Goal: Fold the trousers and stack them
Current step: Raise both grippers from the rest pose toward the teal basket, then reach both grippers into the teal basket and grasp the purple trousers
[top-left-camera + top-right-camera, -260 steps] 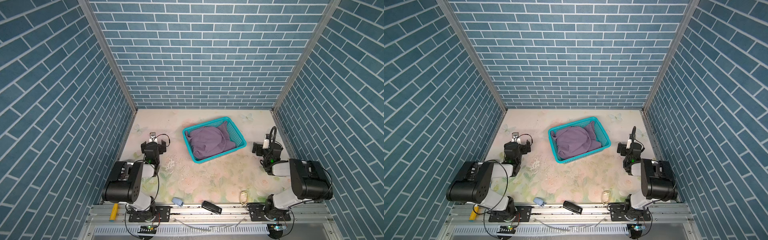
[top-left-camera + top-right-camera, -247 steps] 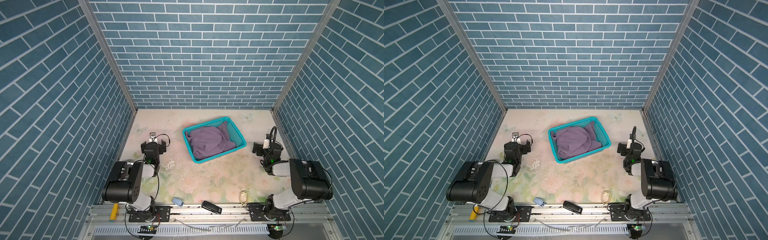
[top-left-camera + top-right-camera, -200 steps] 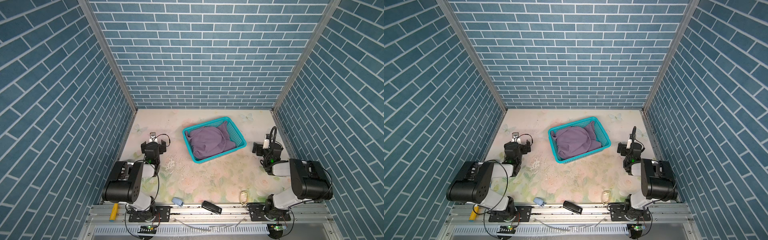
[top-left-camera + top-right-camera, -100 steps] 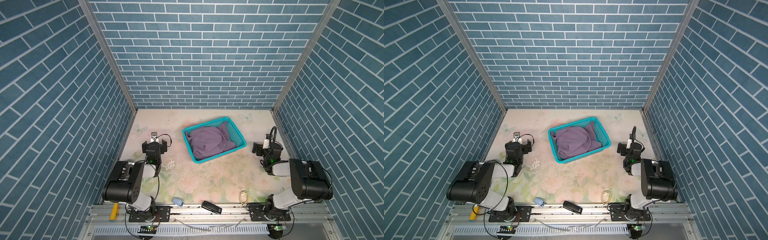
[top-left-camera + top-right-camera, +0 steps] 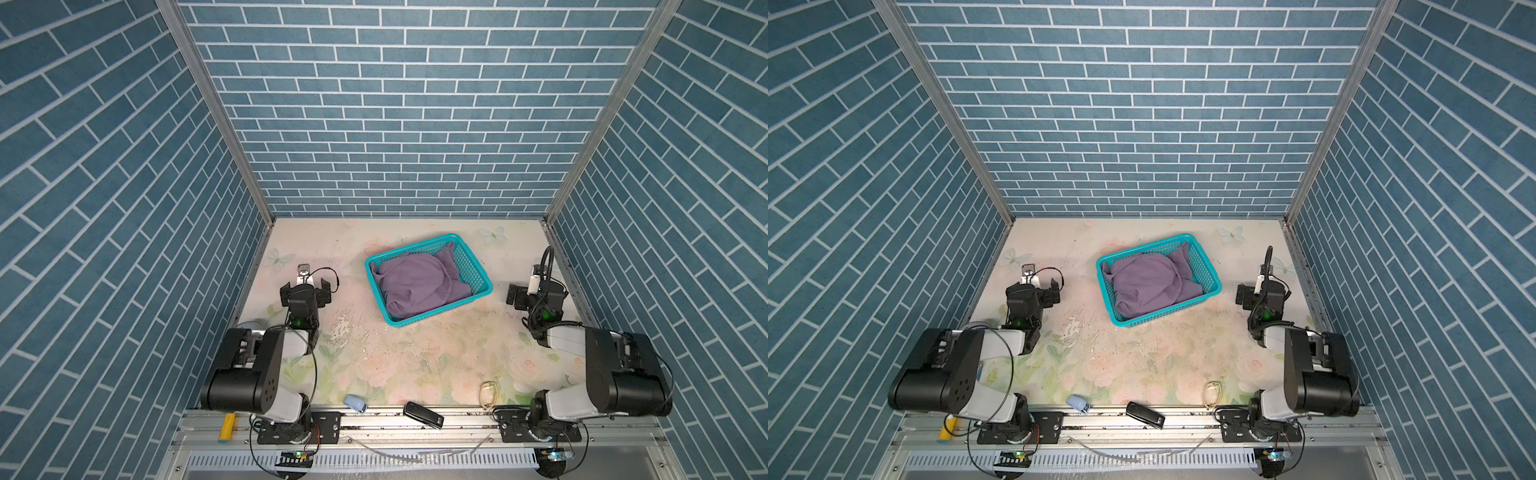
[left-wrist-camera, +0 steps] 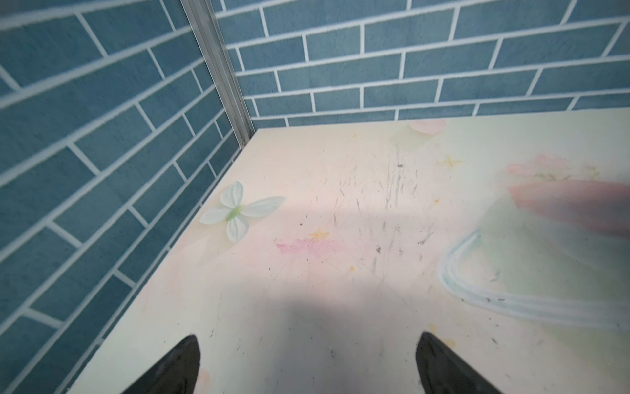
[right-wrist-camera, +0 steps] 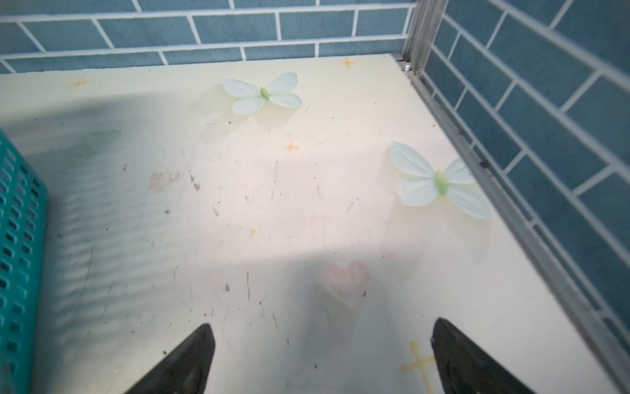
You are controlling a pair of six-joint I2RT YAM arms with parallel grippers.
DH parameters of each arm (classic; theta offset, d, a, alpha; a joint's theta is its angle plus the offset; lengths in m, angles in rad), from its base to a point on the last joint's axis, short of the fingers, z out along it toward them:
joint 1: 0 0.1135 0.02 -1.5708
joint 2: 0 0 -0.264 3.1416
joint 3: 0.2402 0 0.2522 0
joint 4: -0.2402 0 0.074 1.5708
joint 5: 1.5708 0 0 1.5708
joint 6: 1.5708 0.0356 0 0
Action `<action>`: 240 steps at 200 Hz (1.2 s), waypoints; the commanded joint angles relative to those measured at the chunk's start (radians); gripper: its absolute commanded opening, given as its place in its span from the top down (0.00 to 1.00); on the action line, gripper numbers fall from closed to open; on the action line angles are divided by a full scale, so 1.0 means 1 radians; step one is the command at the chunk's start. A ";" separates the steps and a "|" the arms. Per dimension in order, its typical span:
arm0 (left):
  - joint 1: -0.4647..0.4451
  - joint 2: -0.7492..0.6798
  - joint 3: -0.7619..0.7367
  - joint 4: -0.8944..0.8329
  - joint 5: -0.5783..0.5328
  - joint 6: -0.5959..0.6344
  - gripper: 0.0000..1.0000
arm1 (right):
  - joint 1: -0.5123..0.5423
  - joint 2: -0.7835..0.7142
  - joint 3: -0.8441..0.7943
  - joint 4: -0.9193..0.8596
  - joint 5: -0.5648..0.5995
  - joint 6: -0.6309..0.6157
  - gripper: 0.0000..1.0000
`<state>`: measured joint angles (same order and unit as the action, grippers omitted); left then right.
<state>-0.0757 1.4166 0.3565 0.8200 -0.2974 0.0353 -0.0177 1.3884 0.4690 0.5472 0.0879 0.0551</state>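
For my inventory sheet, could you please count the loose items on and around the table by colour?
Purple: 1, trousers
Teal: 1, basket
Light blue: 1, small object
Black: 1, flat device
Yellow: 1, cylinder
Cream: 1, thin loop
Total: 6

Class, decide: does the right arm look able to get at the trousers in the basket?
Probably yes: the trousers lie uncovered in the open-topped basket, and only bare table separates them from the right gripper.
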 commanded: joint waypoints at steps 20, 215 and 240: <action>-0.038 -0.218 0.136 -0.346 -0.217 -0.149 0.01 | 0.164 -0.194 0.176 -0.326 0.464 -0.010 0.01; -0.248 -0.100 0.445 -0.878 0.314 -0.717 0.20 | 0.728 0.339 0.788 -0.683 -0.108 0.260 0.01; -0.300 -0.025 0.468 -0.832 0.346 -0.752 0.22 | 0.729 0.450 0.812 -0.652 -0.169 0.302 0.01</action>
<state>-0.3332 1.3388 0.7895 -0.0662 0.0067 -0.6788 0.7071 1.7603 1.2213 -0.1539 0.0593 0.2852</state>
